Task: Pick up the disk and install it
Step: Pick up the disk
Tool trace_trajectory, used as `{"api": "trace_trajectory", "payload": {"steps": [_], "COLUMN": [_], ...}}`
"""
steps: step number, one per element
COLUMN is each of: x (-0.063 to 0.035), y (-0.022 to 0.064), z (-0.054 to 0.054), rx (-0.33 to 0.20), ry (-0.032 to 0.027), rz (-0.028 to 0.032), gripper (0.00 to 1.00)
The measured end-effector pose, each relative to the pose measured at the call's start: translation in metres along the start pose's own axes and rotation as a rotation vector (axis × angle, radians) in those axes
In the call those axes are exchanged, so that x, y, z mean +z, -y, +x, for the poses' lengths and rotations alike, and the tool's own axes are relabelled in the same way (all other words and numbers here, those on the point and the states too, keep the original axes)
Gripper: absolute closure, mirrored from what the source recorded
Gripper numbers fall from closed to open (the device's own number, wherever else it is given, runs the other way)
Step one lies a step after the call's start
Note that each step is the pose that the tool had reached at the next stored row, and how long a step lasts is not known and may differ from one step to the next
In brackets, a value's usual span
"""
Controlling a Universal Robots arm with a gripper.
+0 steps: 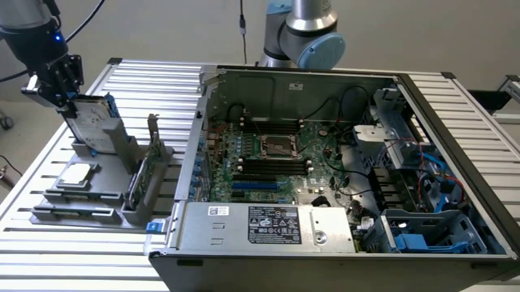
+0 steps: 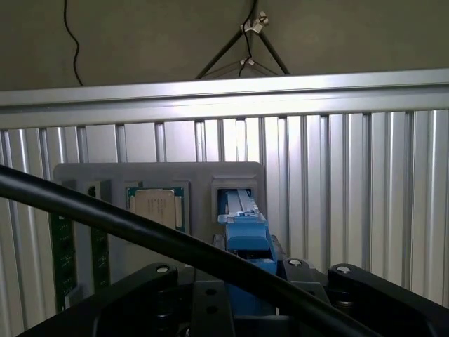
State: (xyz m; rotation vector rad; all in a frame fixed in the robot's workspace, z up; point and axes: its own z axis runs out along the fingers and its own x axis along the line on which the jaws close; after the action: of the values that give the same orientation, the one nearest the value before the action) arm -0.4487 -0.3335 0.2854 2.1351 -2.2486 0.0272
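Note:
The disk [image 1: 91, 125], a silver-grey drive with a white label and a blue carrier edge, stands tilted on edge at the exterior view's left. Its lower end is still in the slot of the grey fixture [image 1: 101, 194]. My gripper [image 1: 72, 103] sits on the disk's upper end, with a finger on either side, shut on it. In the wrist view the blue carrier edge of the disk [image 2: 245, 242] runs from between the gripper [image 2: 245, 298] fingers down into the fixture's slot.
The fixture also holds a square silver chip [image 1: 75, 174] [image 2: 158, 207] and a green circuit card [image 1: 138, 176] on edge. An open computer case [image 1: 455, 121] fills the exterior view's right, with blue bay parts [image 1: 422, 237] at its near corner. A black cable [image 2: 105, 217] crosses the wrist view.

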Motion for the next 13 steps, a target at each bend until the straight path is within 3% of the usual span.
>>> {"api": "trace_trajectory", "payload": {"steps": [13], "x": [-0.0048], "y": [-0.0001], "z": [0.0002], "rx": [0.0], "ry": [0.0], "rz": [0.0], "gripper": [0.67]}}
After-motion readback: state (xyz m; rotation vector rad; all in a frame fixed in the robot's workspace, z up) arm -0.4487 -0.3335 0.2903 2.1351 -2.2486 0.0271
